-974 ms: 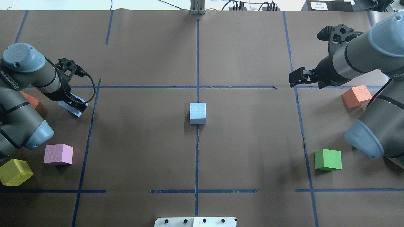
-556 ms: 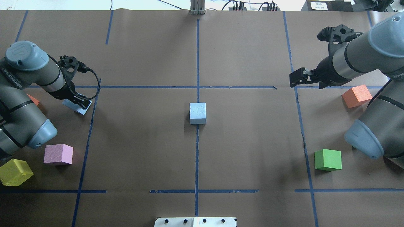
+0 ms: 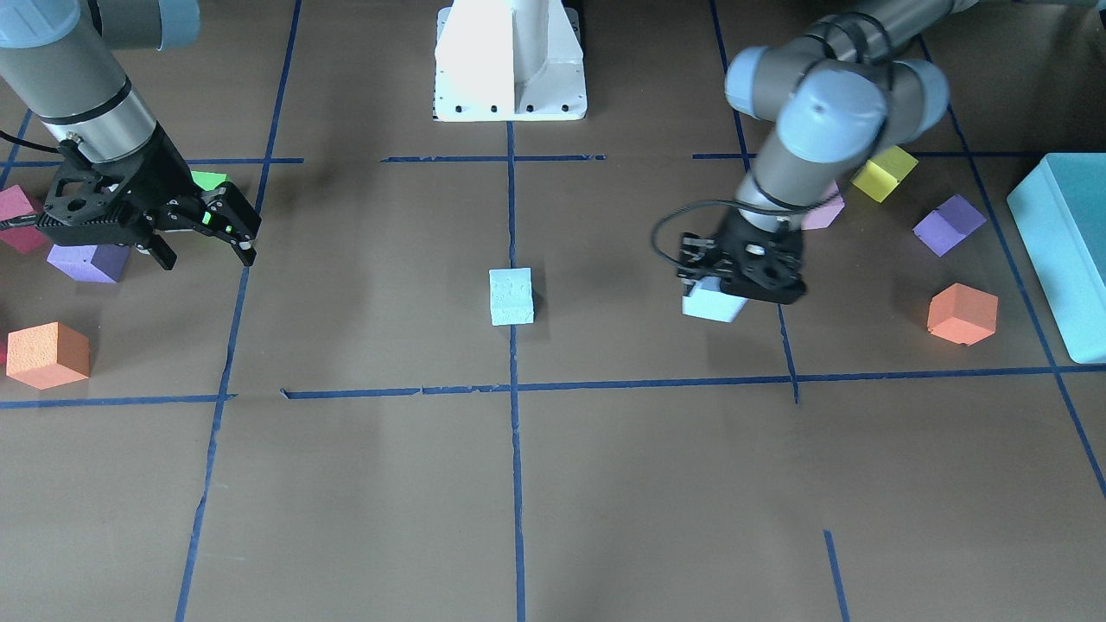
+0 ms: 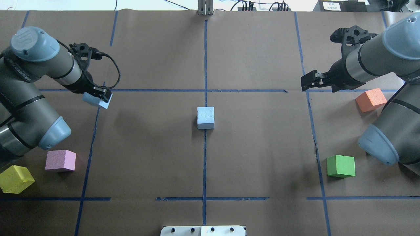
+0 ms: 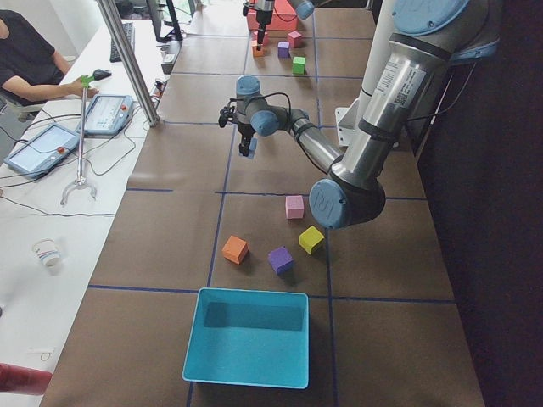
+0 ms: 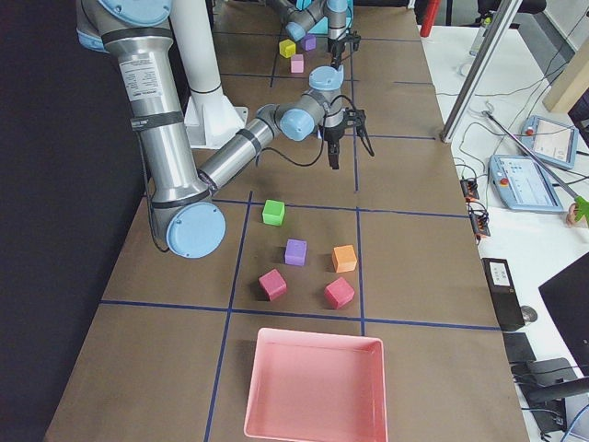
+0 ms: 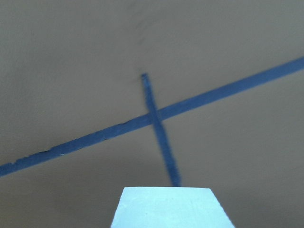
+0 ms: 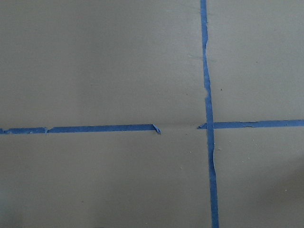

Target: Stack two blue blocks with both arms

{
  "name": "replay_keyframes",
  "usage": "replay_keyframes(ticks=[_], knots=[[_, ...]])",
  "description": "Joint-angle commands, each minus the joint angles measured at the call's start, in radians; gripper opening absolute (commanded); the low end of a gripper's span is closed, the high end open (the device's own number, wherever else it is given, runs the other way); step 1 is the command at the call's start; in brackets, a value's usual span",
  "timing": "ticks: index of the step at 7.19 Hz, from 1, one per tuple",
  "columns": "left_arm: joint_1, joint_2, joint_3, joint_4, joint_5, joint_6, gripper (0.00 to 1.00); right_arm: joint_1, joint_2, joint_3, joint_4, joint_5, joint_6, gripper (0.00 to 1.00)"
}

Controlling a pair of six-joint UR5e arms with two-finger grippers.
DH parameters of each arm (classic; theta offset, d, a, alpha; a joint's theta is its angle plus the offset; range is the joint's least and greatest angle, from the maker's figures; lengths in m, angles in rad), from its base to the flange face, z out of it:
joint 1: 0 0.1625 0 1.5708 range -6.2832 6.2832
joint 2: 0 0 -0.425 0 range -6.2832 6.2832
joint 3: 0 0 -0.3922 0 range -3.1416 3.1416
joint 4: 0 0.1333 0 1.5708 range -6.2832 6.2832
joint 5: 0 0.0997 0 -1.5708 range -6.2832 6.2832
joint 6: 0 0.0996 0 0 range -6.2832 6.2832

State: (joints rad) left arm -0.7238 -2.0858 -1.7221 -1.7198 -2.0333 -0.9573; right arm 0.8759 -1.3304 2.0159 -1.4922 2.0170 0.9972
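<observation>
Left pincer [image 4: 100, 97], clenched on one blue block [image 3: 710, 306], has swung in from the left edge toward the other blue block [image 4: 205, 117] at surface [image 4: 147, 147] centre, stacking next I reckon; right pincer [image 3: 207, 231] released.

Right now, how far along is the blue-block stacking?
Done: the base blue block sits at centre. In hand: the left gripper holds the second blue block off the table. Left: carry it across, set it on the base block, release. Right gripper: jaws open, empty.
</observation>
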Motion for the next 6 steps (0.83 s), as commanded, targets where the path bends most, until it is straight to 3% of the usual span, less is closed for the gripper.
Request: replay_keyframes(ticks=[1, 2, 4, 6], knots=[[0.098, -0.153, 0.007, 0.130, 0.053, -0.110, 0.13, 0.000, -0.009, -0.002, 0.001, -0.001, -0.002, 1.00], [0.145, -0.201, 0.018, 0.169, 0.115, -0.153, 0.13, 0.000, -0.015, -0.002, 0.001, -0.001, -0.002, 1.00], [0.156, -0.366, 0.213, 0.178, 0.136, -0.207, 0.13, -0.002, -0.015, -0.008, 0.001, -0.004, -0.002, 1.00], [0.158, -0.393, 0.262, 0.178, 0.133, -0.257, 0.13, -0.002, -0.015, -0.011, 0.001, -0.004, 0.000, 1.00]])
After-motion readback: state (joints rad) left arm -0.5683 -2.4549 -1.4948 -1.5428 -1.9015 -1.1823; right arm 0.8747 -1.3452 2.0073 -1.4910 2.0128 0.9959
